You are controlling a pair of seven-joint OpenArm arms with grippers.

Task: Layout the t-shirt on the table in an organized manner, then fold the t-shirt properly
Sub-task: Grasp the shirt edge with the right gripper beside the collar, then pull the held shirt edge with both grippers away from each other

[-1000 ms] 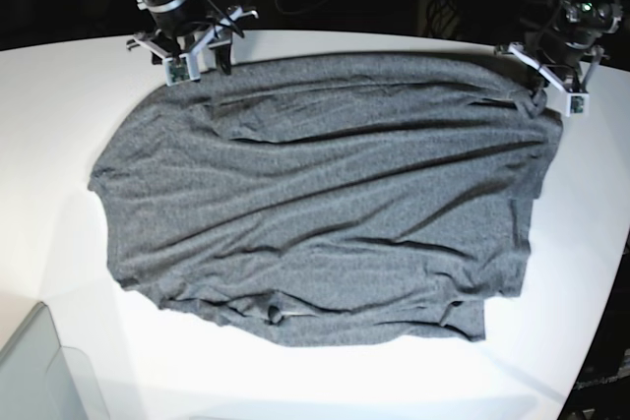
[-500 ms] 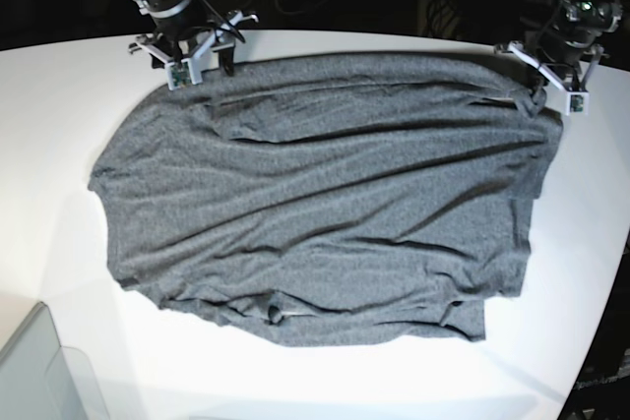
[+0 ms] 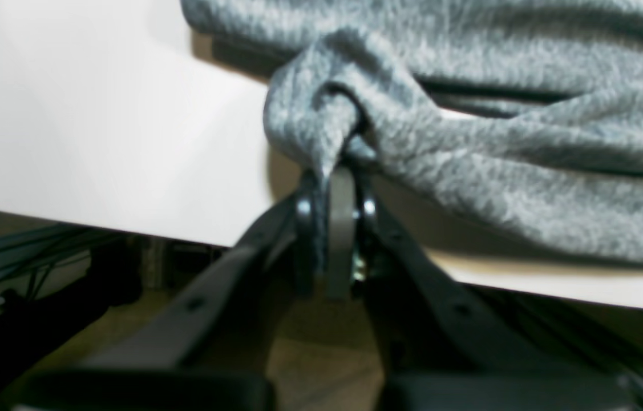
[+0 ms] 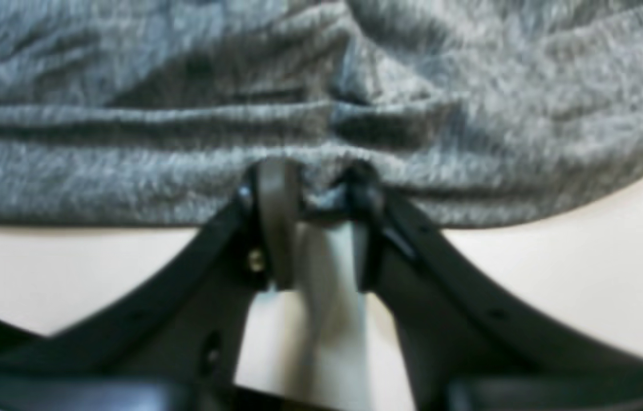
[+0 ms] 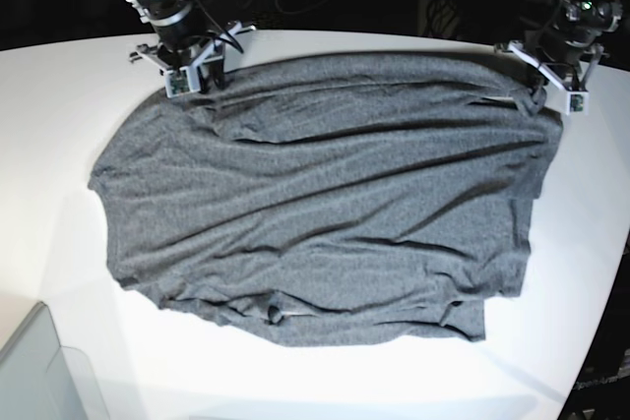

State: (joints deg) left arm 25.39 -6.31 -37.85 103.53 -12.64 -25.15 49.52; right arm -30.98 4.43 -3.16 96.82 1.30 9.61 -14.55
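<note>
Left hand: clenched on a bunched corner of the t-shirt, right at the worktop edge; the cloth fans out beyond its fingertips. Right hand: fingers narrowing onto the shirt hem, a fold between the tips, not yet grasping it. Farther out, the shirt lies spread and wrinkled across the worktop between both hands.

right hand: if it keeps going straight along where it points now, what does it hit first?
The t-shirt. The right hand has its fingertips already at the shirt's edge, with a bit of cloth lying between them, so more fabric lies straight ahead, resting on the table. Depth beyond is unclear.
</note>
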